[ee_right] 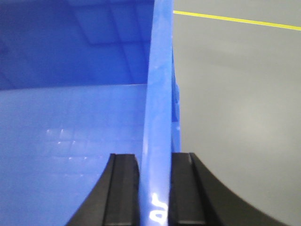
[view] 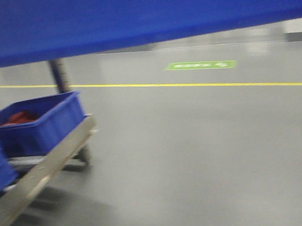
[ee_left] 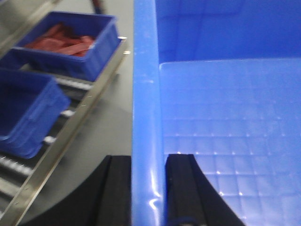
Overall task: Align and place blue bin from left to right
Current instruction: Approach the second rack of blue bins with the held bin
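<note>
The blue bin (view: pixel 136 11) is held up off the floor and its side fills the top of the front view. My left gripper (ee_left: pixel 148 188) is shut on the bin's left rim (ee_left: pixel 146 94), one black finger outside and one inside. My right gripper (ee_right: pixel 155 188) is shut on the right rim (ee_right: pixel 160 94) in the same way. The bin's gridded inner floor (ee_left: pixel 225 122) is bare. Neither gripper shows in the front view.
At the left a metal roller rack (view: pixel 40 168) carries other blue bins; one (view: pixel 35 126) holds red parts (ee_left: pixel 66 37), another (ee_left: pixel 26 110) sits nearer. Grey floor with a yellow line (view: pixel 203 85) and a green floor sign (view: pixel 200 65) spreads to the right.
</note>
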Available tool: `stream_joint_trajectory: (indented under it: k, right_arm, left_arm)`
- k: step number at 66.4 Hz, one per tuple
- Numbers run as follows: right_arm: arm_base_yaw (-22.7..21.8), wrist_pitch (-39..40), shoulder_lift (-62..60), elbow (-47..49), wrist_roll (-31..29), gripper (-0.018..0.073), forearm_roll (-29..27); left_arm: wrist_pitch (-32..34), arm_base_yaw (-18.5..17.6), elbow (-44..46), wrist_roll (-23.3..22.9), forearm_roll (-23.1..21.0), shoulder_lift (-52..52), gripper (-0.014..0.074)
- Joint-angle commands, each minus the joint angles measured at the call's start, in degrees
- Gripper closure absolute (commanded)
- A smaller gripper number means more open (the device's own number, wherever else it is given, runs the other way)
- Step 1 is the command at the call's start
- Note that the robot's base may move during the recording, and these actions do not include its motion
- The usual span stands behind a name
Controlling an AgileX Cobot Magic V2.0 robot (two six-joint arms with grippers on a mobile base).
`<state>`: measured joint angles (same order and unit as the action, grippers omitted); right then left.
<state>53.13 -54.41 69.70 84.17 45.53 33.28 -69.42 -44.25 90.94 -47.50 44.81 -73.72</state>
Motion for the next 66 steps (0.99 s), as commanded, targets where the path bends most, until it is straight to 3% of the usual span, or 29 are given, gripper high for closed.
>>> stream_joint_trajectory:
  k: [1,66]
  right_arm:
    - [0.61,7.31,-0.70,0.60,-0.62,0.0629,0.06]
    - [0.61,7.31,-0.70,0.60,-0.62,0.0629,0.06]
  left_arm:
    - [4.94,-0.41,0.54,-0.10,2.07,0.46,0.0707]
    - [4.94,-0.41,0.54,-0.10,2.19,0.46,0.0707]
